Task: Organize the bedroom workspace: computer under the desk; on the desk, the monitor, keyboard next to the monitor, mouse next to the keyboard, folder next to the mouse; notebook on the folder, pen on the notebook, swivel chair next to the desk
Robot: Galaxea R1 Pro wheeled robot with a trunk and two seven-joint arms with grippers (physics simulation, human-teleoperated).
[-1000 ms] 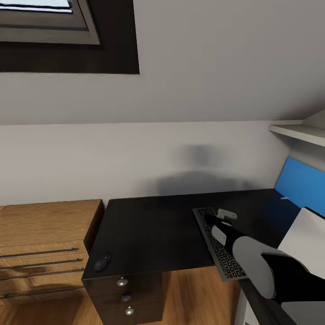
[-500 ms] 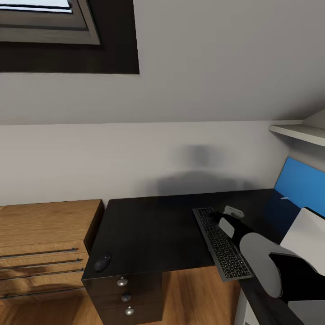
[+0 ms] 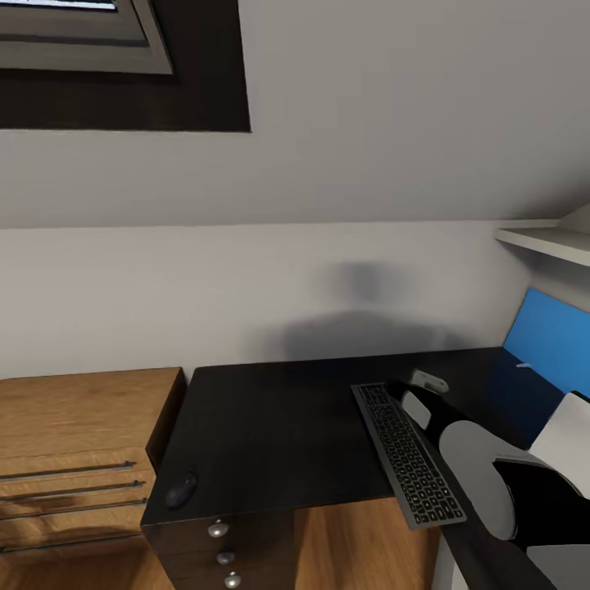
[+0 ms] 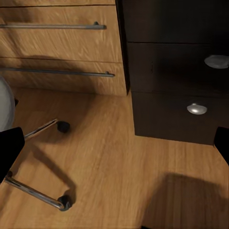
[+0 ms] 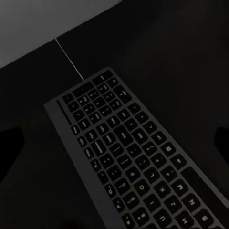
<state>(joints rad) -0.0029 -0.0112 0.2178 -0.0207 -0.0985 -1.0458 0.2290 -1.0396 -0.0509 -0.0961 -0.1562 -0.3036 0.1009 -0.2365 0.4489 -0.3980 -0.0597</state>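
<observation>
The black keyboard [image 3: 406, 452] lies slantwise on the right part of the glossy black desk [image 3: 279, 426], its near end jutting past the front edge. My right gripper [image 3: 393, 391] hangs just above the keyboard's far end, open and holding nothing. In the right wrist view the keyboard [image 5: 138, 157] passes beneath the right gripper [image 5: 114, 143]. The black mouse [image 3: 181, 490] sits at the desk's front left corner. A white slab at the far right looks like the monitor [image 3: 565, 434]. The left gripper [image 4: 114, 143] is open over the floor, beside the swivel chair [image 4: 33, 133] chrome legs.
A light wooden dresser [image 3: 82, 426] stands against the desk's left side. The black drawer unit [image 4: 176, 86] with silver knobs sits under the desk's left end. A blue wall panel [image 3: 549, 336] and a white shelf [image 3: 545, 242] are at the right, and a window [image 3: 82, 33] is high on the left.
My right gripper has moved slightly to the right above the keyboard's far end, uncovering more keys. The head camera has shifted a little, so the desk sits lower and the window higher in the picture.
</observation>
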